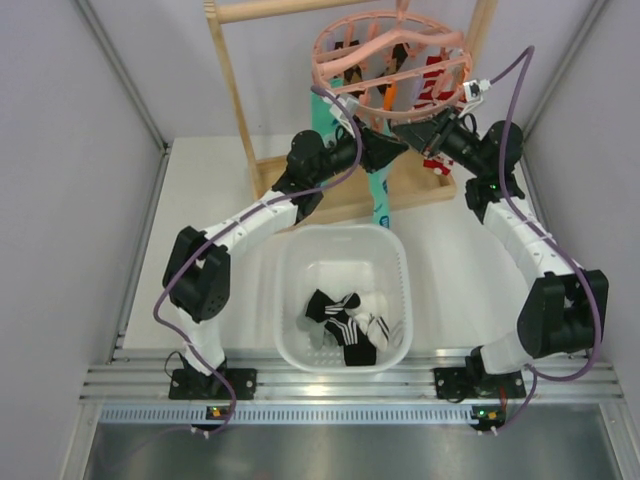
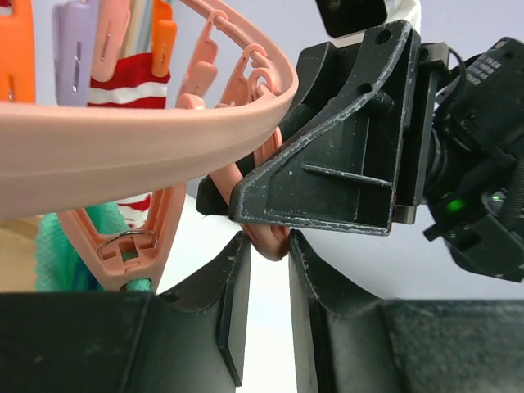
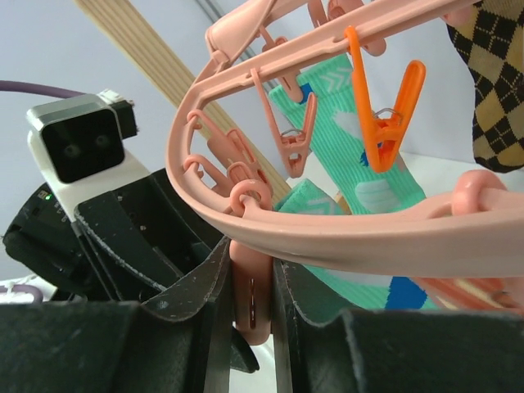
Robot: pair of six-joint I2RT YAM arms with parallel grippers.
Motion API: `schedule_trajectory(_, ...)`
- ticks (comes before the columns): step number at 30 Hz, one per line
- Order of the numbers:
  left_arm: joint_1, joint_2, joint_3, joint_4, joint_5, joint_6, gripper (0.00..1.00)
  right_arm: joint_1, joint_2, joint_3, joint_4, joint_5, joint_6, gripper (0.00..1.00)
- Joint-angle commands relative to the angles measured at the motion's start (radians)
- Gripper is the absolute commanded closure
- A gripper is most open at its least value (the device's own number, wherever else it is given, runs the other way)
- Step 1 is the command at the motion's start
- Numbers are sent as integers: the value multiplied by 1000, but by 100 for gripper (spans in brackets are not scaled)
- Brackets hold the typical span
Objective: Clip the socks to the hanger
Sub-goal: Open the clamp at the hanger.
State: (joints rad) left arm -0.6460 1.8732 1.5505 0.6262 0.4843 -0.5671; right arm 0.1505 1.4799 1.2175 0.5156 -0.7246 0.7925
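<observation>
The right gripper (image 3: 250, 260) was clenched on a pink clip peg (image 3: 250, 309) that dangled from the near rim of the hanger (image 1: 390, 62), above the far edge of the table (image 1: 200, 200). The left gripper (image 2: 268, 246) faced it, its narrowly parted fingers (image 2: 233, 303) flanking a pink peg tip just below the right gripper. Whether they pressed on the tip could not be told. Some socks hung from the hanger; others lay in a white basket (image 1: 287, 262) by the table's near edge, well apart from both grippers.
</observation>
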Motion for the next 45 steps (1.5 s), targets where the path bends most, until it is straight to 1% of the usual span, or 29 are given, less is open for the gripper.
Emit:
schedule_trajectory(1,19,13,37,194,45,-126,73,17,-1,23,96,-85,37,99)
schedule_trajectory(5,22,46,59,221,36,-183,75,15,3,13,109,-93,54,99)
schedule_trajectory(7,28,61,75,222,37,-212,78,15,-1,10,109,-95,54,98)
schedule_trajectory(9,31,78,97,221,46,-218,88,15,-3,8,94,-88,53,97)
schedule_trajectory(10,31,81,100,219,43,-218,97,15,-1,10,81,-85,53,96)
schedule_trajectory(11,31,80,102,216,43,-218,100,17,-1,10,81,-84,53,94)
schedule_trajectory(12,31,80,102,210,42,-217,100,15,-3,10,77,-84,53,92)
schedule_trajectory(13,31,80,102,205,42,-215,100,15,-3,8,67,-81,51,82)
schedule_trajectory(14,31,72,94,198,36,-209,100,15,-4,7,63,-72,47,76)
schedule_trajectory(15,32,67,88,190,37,-203,100,15,-6,8,58,-68,40,67)
schedule_trajectory(16,35,63,80,185,39,-200,100,15,-9,8,46,-64,36,51)
schedule_trajectory(18,46,49,54,179,48,-217,100,11,-20,11,41,-52,17,39)
schedule_trajectory(19,49,46,46,179,57,-229,100,6,-20,11,29,-44,11,31)
schedule_trajectory(20,54,40,28,185,65,-238,100,0,-26,11,29,-38,-2,28)
schedule_trajectory(21,62,37,20,194,82,-256,100,-3,-27,11,27,-39,-9,23)
schedule_trajectory(22,62,34,13,196,88,-261,100,-6,-30,14,23,-38,-16,21)
schedule_trajectory(25,71,29,2,202,108,-298,100,-20,-44,14,14,-30,-35,19)
schedule_trajectory(27,74,37,13,205,119,-327,100,-25,-59,23,-31,-22,-87,18)
schedule_trajectory(28,74,40,20,204,126,-332,100,-23,-78,28,-76,-6,-143,17)
schedule_trajectory(31,77,50,32,207,143,-367,100,-31,-107,14,-106,24,-209,15)
schedule_trajectory(32,81,66,45,231,170,-390,100,-43,-116,-8,-89,4,-226,15)
schedule_trajectory(33,83,72,48,257,186,-449,100,-49,-116,-15,-54,-16,-234,14)
schedule_trajectory(36,88,89,54,283,214,-523,100,-66,-98,-12,18,-119,-268,14)
schedule_trajectory(37,89,93,54,286,217,-536,100,-72,-89,0,36,-186,-272,14)
schedule_trajectory(38,91,92,54,296,229,-542,100,-72,-61,10,50,-215,-274,14)
schedule_trajectory(40,95,92,53,314,237,-562,100,-74,-34,42,70,-260,-265,16)
schedule_trajectory(42,97,95,56,326,260,-594,100,-74,2,53,92,-262,-254,20)
schedule_trajectory(43,98,96,57,339,264,-605,100,-74,9,56,106,-262,-250,28)
schedule_trajectory(45,98,99,56,339,275,-628,100,-74,28,56,152,-240,-216,37)
